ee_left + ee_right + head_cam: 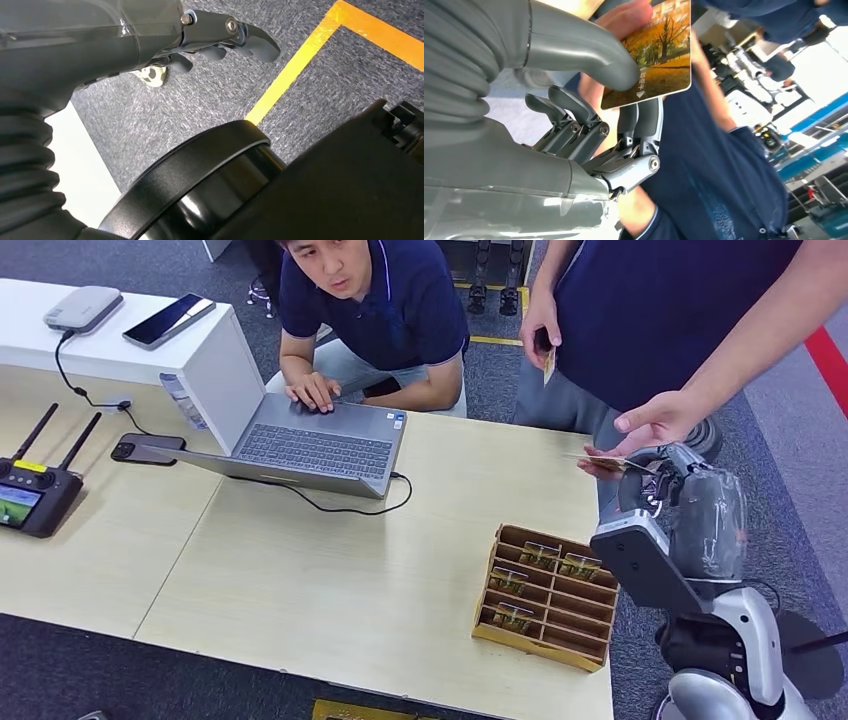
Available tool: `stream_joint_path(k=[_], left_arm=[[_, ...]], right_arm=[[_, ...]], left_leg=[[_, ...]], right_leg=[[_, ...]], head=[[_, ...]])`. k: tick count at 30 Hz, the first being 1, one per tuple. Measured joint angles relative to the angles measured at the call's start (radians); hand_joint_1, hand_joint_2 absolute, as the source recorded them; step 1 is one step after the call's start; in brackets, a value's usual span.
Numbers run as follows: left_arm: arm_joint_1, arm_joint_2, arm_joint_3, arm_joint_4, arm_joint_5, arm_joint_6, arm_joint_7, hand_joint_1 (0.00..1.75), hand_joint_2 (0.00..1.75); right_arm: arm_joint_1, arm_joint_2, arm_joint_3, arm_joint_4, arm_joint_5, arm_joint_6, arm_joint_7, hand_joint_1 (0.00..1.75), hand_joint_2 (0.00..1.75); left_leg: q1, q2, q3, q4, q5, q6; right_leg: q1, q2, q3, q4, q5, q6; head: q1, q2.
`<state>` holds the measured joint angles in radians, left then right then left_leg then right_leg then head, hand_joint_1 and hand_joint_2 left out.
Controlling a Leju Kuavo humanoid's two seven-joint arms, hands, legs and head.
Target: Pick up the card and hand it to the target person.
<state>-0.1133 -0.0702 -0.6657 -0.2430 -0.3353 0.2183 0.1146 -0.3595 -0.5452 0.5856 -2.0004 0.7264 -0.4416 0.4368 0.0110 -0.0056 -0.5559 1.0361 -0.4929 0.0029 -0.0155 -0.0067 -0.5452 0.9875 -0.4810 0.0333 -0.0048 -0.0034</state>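
My right hand [650, 488] is raised past the table's right edge and pinches a card [606, 462], seen edge-on in the head view. The right wrist view shows the card [659, 55] with an autumn tree picture, pressed between my thumb [589, 50] and the dark fingers [644, 120] behind it. A standing person's hand [650, 425] reaches in and its fingers [624, 20] touch the card's far end. My left hand [220, 40] hangs over grey carpet and holds nothing, its fingers loosely apart.
A brown divided card box [545, 595] holding several cards sits on the table's right side near my arm. A seated person types on a laptop [310, 445] at the back. A remote controller [30, 495] and a phone [150, 448] lie at the left.
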Motion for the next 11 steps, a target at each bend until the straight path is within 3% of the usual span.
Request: stream_joint_path(k=[6,9,10,11], left_arm=[[-0.004,0.0,-0.017,0.0,0.001,-0.003,0.007,0.0,1.75],[-0.005,0.0,-0.028,0.0,0.0,-0.003,0.016,0.0,0.44],[-0.005,0.0,-0.031,0.0,0.001,-0.004,0.02,0.0,0.0],[-0.004,0.0,-0.034,0.0,0.001,-0.005,0.022,0.0,0.0]], right_arm=[[-0.016,0.04,0.03,0.061,-0.007,-0.027,-0.028,1.74,1.75],[-0.022,0.05,0.041,0.083,-0.006,-0.033,-0.028,0.44,1.75],[-0.022,0.053,0.044,0.088,-0.005,-0.035,-0.028,0.0,1.31],[-0.023,0.054,0.046,0.09,-0.004,-0.037,-0.028,0.0,1.16]], left_leg=[[0.0,-0.001,0.0,0.0,0.0,0.0],[0.0,-0.001,0.001,0.0,0.0,0.0],[0.0,-0.001,0.0,0.0,0.0,0.0],[0.0,-0.001,0.0,0.0,0.0,0.0]], right_leg=[[0.0,0.0,0.0,0.0,0.0,0.0],[0.0,-0.001,-0.001,0.0,0.0,0.0],[0.0,-0.001,-0.001,0.0,0.0,0.0],[0.0,-0.001,-0.001,0.0,0.0,0.0]], head=[[0.0,0.0],[0.0,0.0],[0.0,0.0],[0.0,0.0]])
